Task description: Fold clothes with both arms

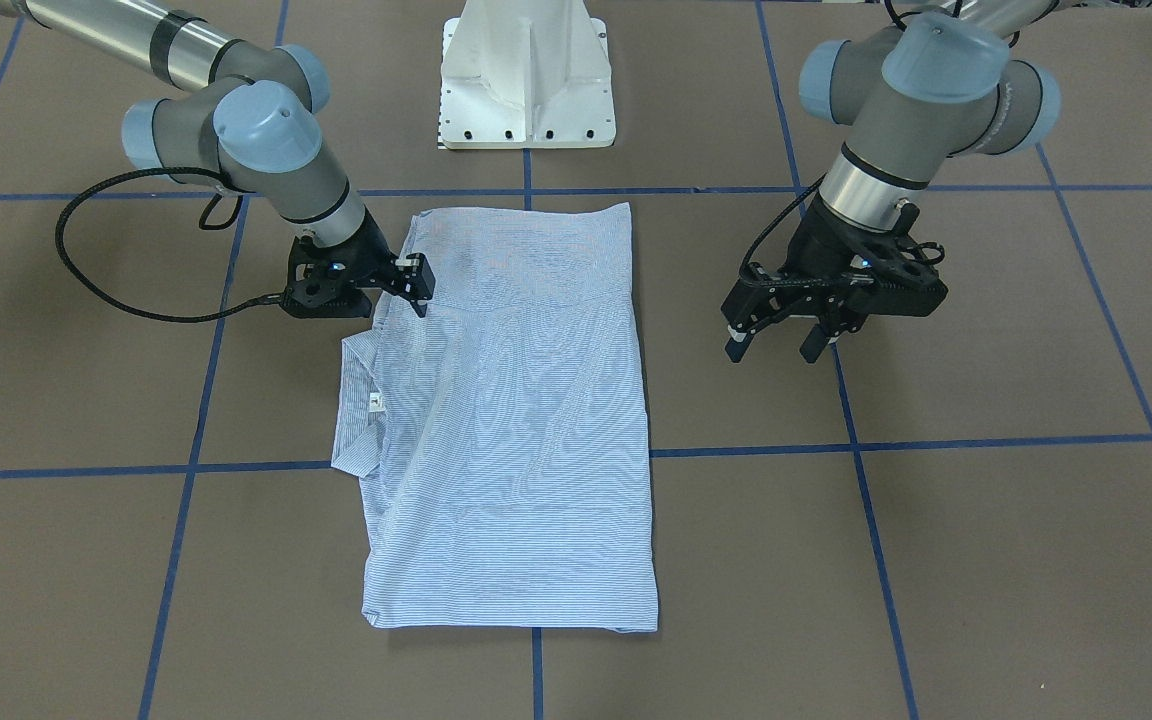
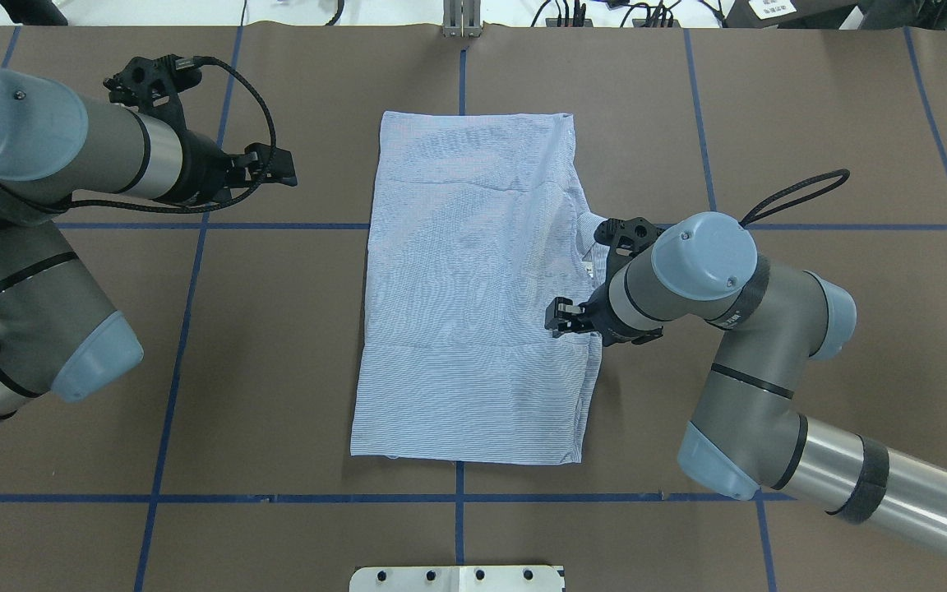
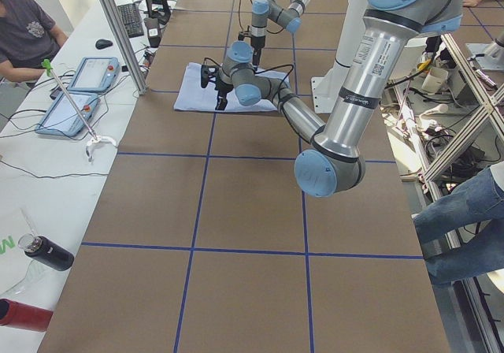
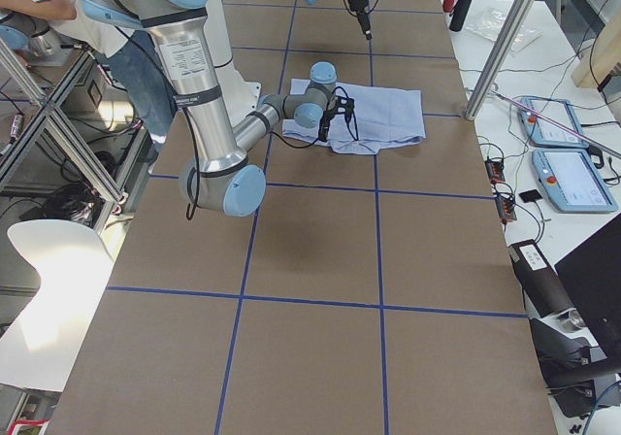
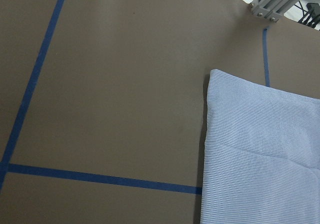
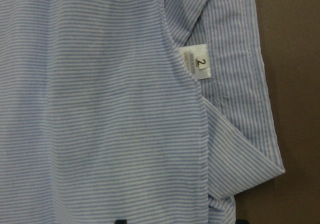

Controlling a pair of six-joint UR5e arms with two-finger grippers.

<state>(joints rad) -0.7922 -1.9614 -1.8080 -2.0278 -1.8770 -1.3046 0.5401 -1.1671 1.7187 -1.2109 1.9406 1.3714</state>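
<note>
Shirt (image 1: 526, 430) folded on taped table (image 1: 936, 560); left claw (image 1: 776, 347) wide, apart; right claw (image 1: 418, 288) over its edge, opening unclear.

— How's the light?
— Bright and even, from above. Only faint, soft shadows on the worktop (image 1: 986, 400).
— Faults?
— Moiré ripples over the striped shirt (image 1: 526, 420), sheen on the right arm (image 1: 96, 25), and a slightly soft right wrist view.

**Small white label** (image 6: 198, 67), sewn inside the collar (image 6: 240, 84) of the striped shirt (image 6: 100, 109): it bears the numeral "2" in dark print. A column of finer print along the label's left edge is too small to read.
</note>
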